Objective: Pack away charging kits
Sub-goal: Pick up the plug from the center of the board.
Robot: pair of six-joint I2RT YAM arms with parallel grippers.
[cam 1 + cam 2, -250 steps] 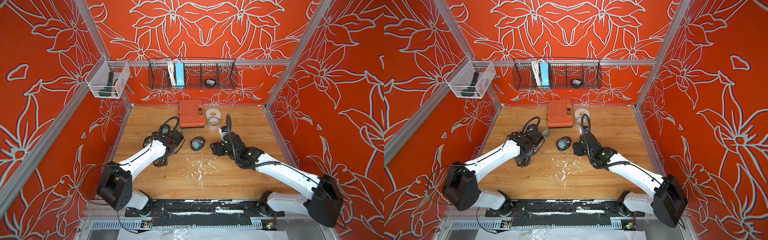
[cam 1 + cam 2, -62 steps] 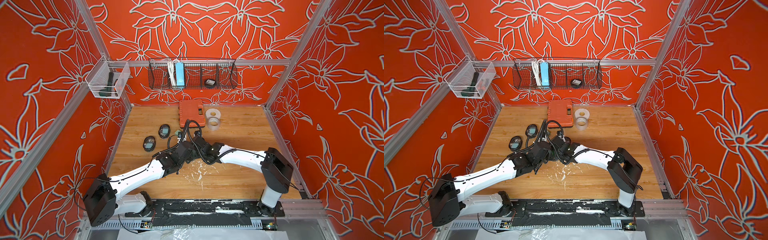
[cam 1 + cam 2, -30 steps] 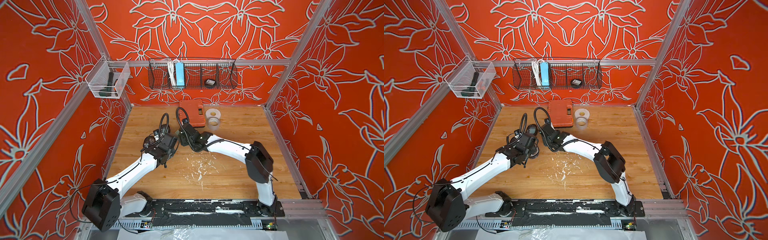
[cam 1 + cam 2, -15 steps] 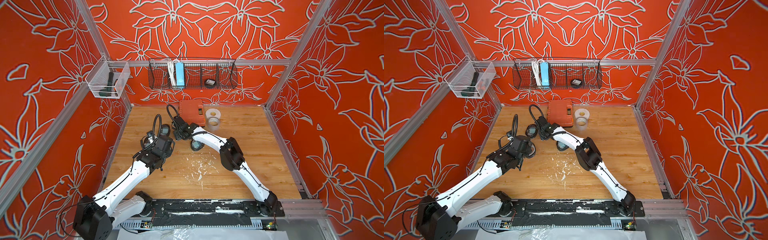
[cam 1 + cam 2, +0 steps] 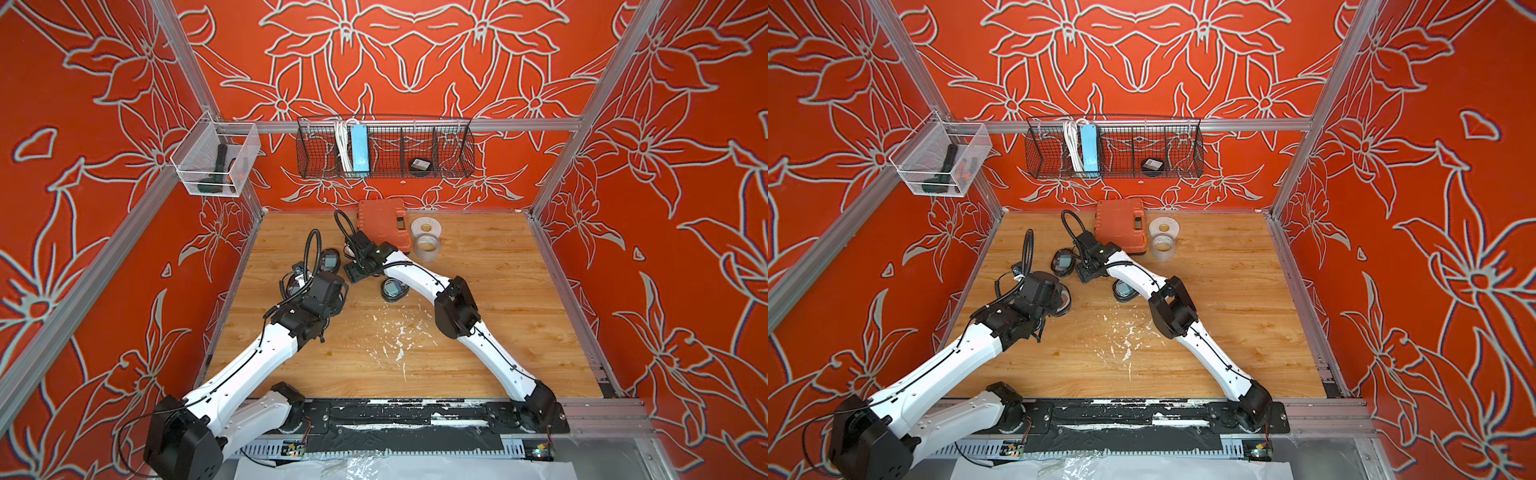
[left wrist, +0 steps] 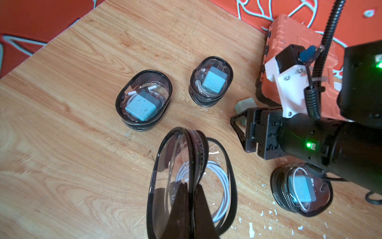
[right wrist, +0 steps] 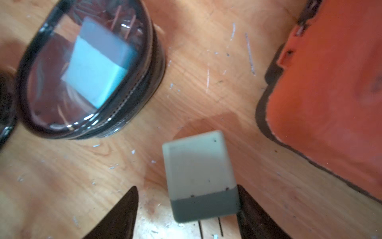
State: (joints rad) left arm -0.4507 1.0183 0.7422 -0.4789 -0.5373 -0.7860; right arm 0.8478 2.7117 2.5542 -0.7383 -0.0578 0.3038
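- Clock read in the top views from the centre of the wooden table: 6 at the arm bases, 12 at the back wall.
- 9 o'clock, nearest: left gripper is clamped tight on the black rim of the open pouch. The white cable is coiled inside.
- Change: two seconds back this gripper met the right one over table centre. It has since drawn back toward 9 o'clock.
- Centre: middle packed pouch holds a teal plug and cable and lies partly under the right forearm. Same spot as eight seconds back.
- 10 o'clock: left packed pouch is closed and lies flat, just beyond the open pouch. Unmoved over two seconds.
- 11 o'clock: right gripper has its jaws wide, straddling the pronged end of the loose plug. One finger is just beside the plug's side, the other apart from it, so the plug is not gripped.
- The plug lies on the wood between the far packed pouch and the orange case.
- Change: the right arm has swung here from centre within two seconds, with little shift in the last half second.
- 12 o'clock: tape rolls sit just beside the case on its 3 o'clock side. Both unmoved.
- Back wall: wire basket holds the light-blue power strip.
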